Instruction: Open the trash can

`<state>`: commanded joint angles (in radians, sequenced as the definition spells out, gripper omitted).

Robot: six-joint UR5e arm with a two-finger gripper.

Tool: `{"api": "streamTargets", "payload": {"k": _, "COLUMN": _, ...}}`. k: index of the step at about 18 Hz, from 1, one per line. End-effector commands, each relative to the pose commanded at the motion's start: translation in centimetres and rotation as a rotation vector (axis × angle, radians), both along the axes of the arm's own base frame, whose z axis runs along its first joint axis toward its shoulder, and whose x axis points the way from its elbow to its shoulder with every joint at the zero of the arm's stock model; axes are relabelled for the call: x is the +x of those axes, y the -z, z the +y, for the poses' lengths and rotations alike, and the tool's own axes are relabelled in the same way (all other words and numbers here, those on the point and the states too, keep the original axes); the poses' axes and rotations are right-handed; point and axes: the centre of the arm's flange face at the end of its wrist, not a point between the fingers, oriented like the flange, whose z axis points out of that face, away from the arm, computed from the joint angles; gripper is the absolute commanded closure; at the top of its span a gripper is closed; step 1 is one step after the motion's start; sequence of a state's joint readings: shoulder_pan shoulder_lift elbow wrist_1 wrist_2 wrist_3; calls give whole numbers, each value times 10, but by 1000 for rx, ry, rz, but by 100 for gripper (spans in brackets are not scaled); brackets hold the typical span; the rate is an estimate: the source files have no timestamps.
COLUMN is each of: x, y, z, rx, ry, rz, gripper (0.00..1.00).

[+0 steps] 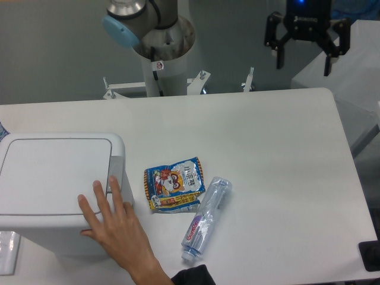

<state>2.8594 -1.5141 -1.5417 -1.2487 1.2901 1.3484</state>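
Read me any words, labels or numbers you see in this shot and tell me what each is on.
Nothing can be read for certain.
Snack packet: cartoon face and print, too blurred.
Plastic bottle: label lettering, too small.
Robot base post: small sticker, unreadable.
Gripper: body marking blurred.
Trash can: no text visible.

The trash can (pixel 56 178) looks like smooth white plastic, kinda satin, with the lid a bit flatter in sheen. Table (pixel 267 154) is a plain matt white top, no grain. The snack packet (pixel 173 184) is shiny printed foil or plastic film, crinkly. The bottle (pixel 205 218) is clear glossy plastic with a printed label wrap. The gripper (pixel 303 62) up top is matt black, and the arm joint (pixel 139 15) looks like brushed metal with a pale blue plastic cap.
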Motion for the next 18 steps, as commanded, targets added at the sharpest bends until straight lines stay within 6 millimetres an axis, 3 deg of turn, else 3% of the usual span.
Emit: {"api": "streamTargets", "payload": {"k": 18, "x": 23, "y": -3, "z": 38, "rx": 78, "ry": -143, "rz": -87, "gripper": 0}}
